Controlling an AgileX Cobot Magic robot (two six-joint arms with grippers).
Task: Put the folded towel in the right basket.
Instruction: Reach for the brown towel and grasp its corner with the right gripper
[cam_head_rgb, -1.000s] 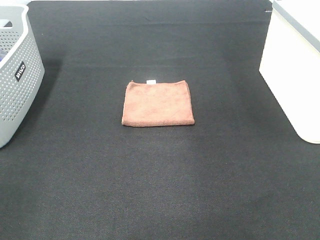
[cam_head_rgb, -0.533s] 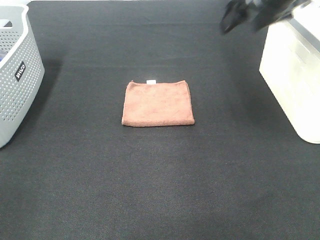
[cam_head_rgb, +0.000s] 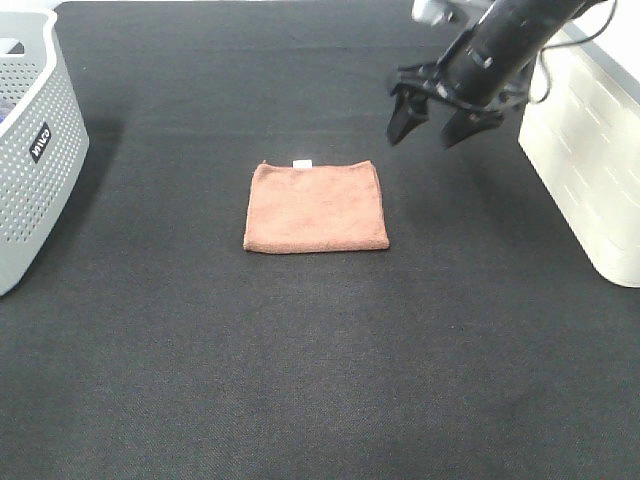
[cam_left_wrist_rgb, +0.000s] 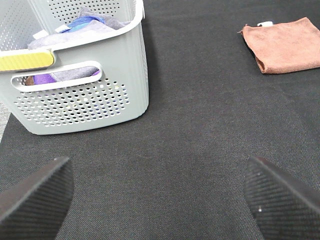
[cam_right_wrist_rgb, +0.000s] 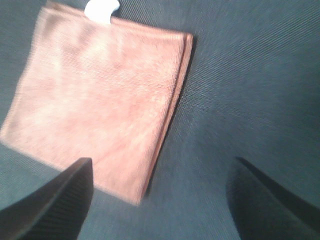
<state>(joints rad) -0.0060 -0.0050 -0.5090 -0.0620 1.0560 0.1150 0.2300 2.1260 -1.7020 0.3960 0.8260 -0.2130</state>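
Observation:
A folded brown towel (cam_head_rgb: 316, 206) with a small white tag lies flat on the black table near the middle. It also shows in the left wrist view (cam_left_wrist_rgb: 283, 44) and the right wrist view (cam_right_wrist_rgb: 97, 102). The right basket (cam_head_rgb: 591, 140) is white and stands at the right edge. My right gripper (cam_head_rgb: 431, 123) is open and empty, in the air behind and to the right of the towel. In the right wrist view its fingers (cam_right_wrist_rgb: 55, 200) spread wide with the towel's right edge between them. My left gripper (cam_left_wrist_rgb: 160, 192) is open and empty over bare table, out of the exterior view.
A grey perforated basket (cam_head_rgb: 28, 150) stands at the left edge; the left wrist view shows it (cam_left_wrist_rgb: 80, 85) holding purple, blue and grey cloths. The table (cam_head_rgb: 320, 360) is covered in black fabric.
My right arm has come in from the top right and moved down and left toward the towel, jaws open. The towel has not moved.

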